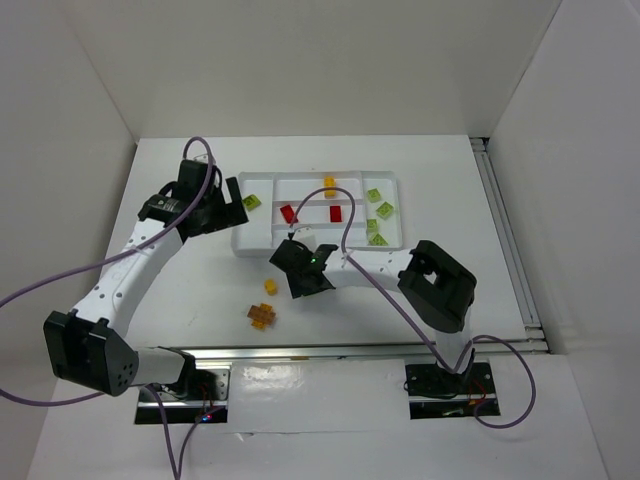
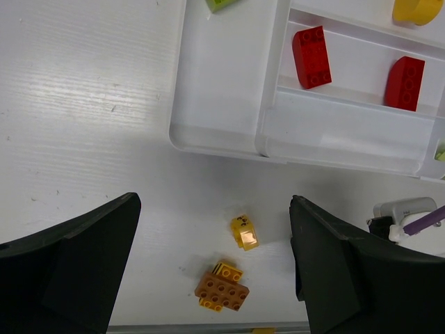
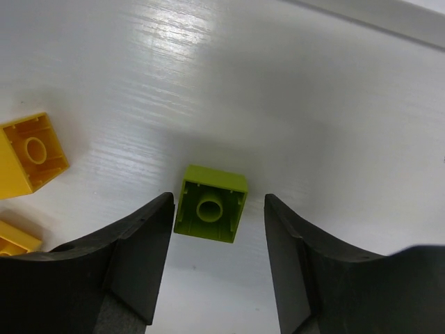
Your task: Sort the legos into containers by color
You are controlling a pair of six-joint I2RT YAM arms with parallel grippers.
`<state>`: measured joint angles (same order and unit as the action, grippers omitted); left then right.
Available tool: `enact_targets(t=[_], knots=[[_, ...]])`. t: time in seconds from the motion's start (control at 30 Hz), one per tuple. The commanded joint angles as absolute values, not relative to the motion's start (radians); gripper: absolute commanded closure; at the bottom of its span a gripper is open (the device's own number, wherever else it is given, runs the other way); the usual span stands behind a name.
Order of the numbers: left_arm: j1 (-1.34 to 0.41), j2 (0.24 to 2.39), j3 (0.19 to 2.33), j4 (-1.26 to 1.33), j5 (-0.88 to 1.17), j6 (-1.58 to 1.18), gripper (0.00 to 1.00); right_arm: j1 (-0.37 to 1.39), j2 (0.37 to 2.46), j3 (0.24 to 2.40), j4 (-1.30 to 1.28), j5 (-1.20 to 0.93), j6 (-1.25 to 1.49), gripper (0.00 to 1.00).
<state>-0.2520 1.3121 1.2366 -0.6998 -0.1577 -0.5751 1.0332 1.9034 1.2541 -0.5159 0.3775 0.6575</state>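
the green brick lies between the jaws of the right gripper. half open (gap on one side), gripping nothing yet.

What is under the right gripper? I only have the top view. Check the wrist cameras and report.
Observer: The right gripper straddles a pale green brick lying hollow side up on the table.
Operator: Tell me whether it's clamped.
Observer: Not yet; a gap shows on one side of the brick.
Operator: Report the left gripper.
Observer: The left gripper is wide open with nothing in it.
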Motion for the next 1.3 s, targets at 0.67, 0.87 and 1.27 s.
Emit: enact_targets(t=[0.67, 0.87, 1.27], knots=[[-0.111, 1.371, 1.243, -0.792, -0.262, -0.621, 0.03, 0.855, 1.884, 1.577, -0.35, 0.275, 0.399, 0.75], [-0.012, 1.319, 1.163, -0.792, -0.161, -0.641, 0.04, 0.801, 2.107, 1.883, -0.293, 0.146, 0.38, 0.74], [0.06, 1.25, 1.144, -0.792, -0.129, -0.601, 0.04, 0.801, 2.443, 2.272, -0.346, 0.074, 0.37, 0.41]])
